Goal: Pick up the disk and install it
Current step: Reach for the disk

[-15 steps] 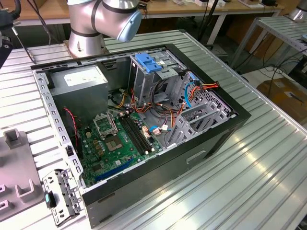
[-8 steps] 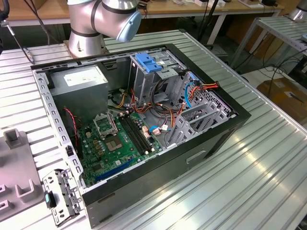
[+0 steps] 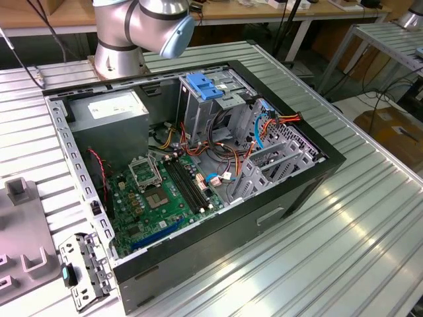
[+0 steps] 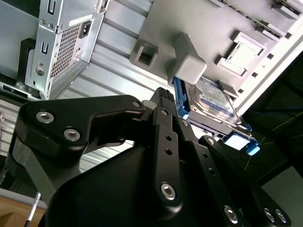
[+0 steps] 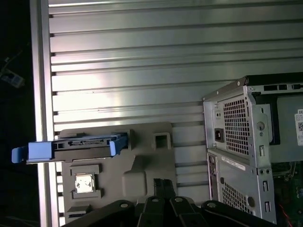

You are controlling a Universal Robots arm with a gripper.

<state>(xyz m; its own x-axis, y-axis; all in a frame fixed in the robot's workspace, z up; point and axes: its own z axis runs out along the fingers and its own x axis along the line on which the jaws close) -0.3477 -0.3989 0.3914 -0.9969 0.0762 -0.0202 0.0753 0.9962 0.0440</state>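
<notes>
- At the tip of the black linkage gripper (image 5: pixel 163 183) (image 4: pixel 163 97), the fingers are clenched together in both wrist views, with nothing between them.
- Clear of the gripper and untouched, the disk (image 5: pixel 85 142) (image 4: pixel 214 99) is a flat dark metal hard drive with a white and blue label. It is clipped in a blue plastic carrier (image 5: pixel 42 150) and stands on edge in a moulded grey fixture plate (image 5: pixel 142 156).
- That plate lies on the ribbed aluminium table (image 5: pixel 142 71), near its edge.
- Beside the plate is the perforated silver rear of the open black computer case (image 5: pixel 236 142).
- In the exterior view, the case (image 3: pixel 277 211) lies on its side. Inside it are a green motherboard (image 3: pixel 158 191), a grey power-supply box (image 3: pixel 109 109) and a grey metal cage with a blue handle (image 3: pixel 205 86).
- Behind the case stands the silver robot arm (image 3: pixel 142 23).
</notes>
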